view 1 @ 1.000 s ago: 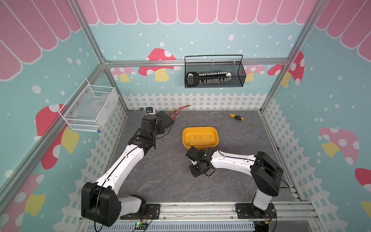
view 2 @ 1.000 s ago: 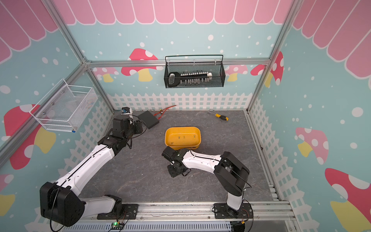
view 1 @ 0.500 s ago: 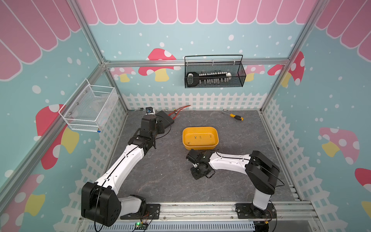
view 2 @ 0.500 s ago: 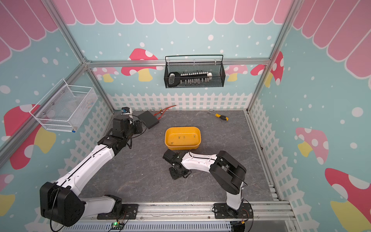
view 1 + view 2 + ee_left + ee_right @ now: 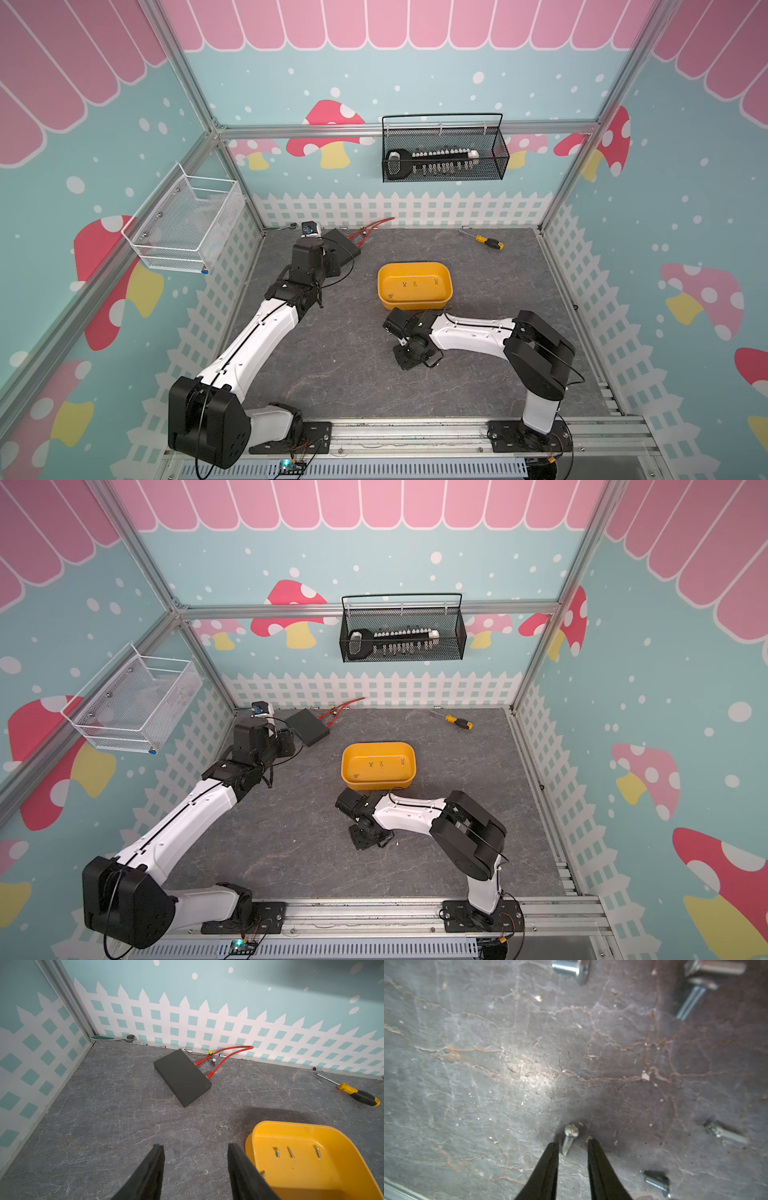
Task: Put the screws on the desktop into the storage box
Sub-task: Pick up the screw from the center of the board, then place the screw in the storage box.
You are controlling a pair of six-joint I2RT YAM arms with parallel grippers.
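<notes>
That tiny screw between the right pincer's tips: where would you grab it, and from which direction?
By the thin threaded shank, just behind the round head, coming straight down from above. The screw lies flat on the desktop with its shank in the gap of the open right gripper, which can close across its narrow width; the domed head would probably slip.

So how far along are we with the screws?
Done: four screws lie in the storage box. In hand: the right gripper is down at the desktop, its open jaws either side of one screw, not yet gripping it. Remaining: at least four other screws lie around it in the right wrist view. The left gripper hangs open near the box.
</notes>
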